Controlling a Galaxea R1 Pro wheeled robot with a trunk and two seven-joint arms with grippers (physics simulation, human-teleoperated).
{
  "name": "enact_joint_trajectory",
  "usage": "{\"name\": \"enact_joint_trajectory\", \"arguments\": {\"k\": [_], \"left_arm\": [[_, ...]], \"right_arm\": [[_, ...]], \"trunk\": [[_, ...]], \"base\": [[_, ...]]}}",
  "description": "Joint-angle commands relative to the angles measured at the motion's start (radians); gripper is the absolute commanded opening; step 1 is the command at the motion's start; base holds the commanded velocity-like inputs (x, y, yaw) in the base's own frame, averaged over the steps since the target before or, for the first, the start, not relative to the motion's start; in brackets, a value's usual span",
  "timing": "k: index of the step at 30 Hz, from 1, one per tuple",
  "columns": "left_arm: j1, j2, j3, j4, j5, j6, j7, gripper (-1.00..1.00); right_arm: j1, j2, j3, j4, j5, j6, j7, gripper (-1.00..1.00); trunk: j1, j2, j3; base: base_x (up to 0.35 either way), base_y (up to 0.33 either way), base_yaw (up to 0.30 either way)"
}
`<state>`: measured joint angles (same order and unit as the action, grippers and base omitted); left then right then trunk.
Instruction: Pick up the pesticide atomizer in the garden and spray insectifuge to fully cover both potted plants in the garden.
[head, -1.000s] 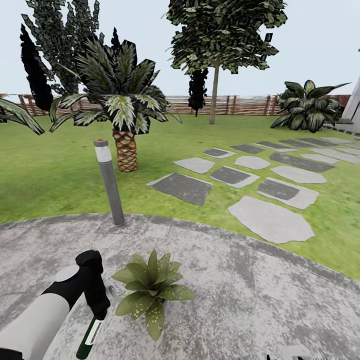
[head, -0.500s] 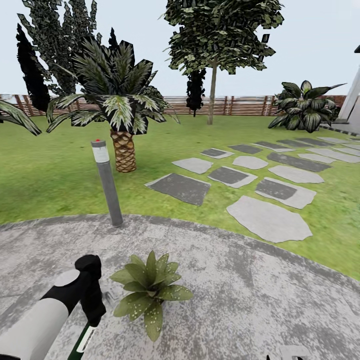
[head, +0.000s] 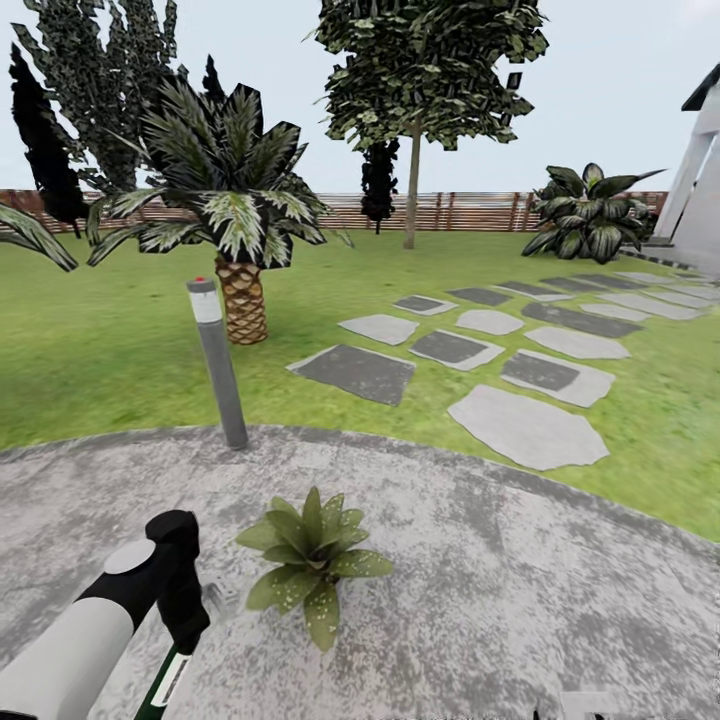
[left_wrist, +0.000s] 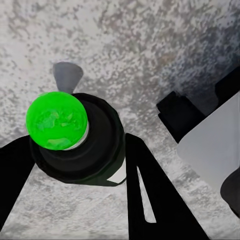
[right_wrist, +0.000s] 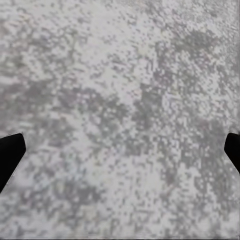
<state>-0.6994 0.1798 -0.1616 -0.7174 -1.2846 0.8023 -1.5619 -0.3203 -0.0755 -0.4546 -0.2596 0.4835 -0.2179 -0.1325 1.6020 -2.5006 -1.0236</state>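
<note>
Through the left wrist camera I look straight down the pesticide atomizer (left_wrist: 77, 142), seeing its round dark body end-on with a bright green disc (left_wrist: 56, 120) at the near end. My left gripper (left_wrist: 75, 165) has its two black fingers (left_wrist: 150, 195) pressed against either side of the bottle. Below lies the mottled grey patio paving (left_wrist: 150, 45). A pale grey cone of spray comes out beyond the bottle. A white and black part of the robot (left_wrist: 210, 135) sits at one side.

Mottled grey patio (head: 520, 590) bears one potted plant (head: 312, 560) (low rosette).
</note>
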Motion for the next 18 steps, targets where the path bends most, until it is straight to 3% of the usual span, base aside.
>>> {"name": "enact_joint_trajectory", "arguments": {"k": [1,5,10,18], "left_arm": [[0.0,0.0,-0.004,-0.002,-0.006,0.011,-0.009,-1.0],[-0.002,-0.009,-0.006,-0.005,-0.006,0.011,-0.009,-1.0],[-0.018,-0.002,-0.006,-0.005,-0.006,0.011,-0.009,-1.0],[-0.175,-0.014,-0.008,0.001,-0.005,0.014,-0.009,-1.0]], "right_arm": [[-0.001,0.0,-0.007,0.001,0.01,-0.005,-0.002,1.0],[-0.001,0.0,-0.007,0.001,0.01,-0.005,-0.002,1.0],[-0.001,0.0,-0.007,0.001,0.01,-0.005,-0.002,1.0],[-0.001,-0.001,-0.006,0.002,0.012,-0.005,-0.002,1.0]], "trunk": [[0.0,0.0,-0.001],[0.0,0.0,0.001],[0.0,0.0,0.001],[0.0,0.0,0.001]], "base": [[-0.01,0.304,-0.248],[0.053,0.264,-0.247],[0.013,0.037,-0.056],[0.0,0.001,-0.001]]}}
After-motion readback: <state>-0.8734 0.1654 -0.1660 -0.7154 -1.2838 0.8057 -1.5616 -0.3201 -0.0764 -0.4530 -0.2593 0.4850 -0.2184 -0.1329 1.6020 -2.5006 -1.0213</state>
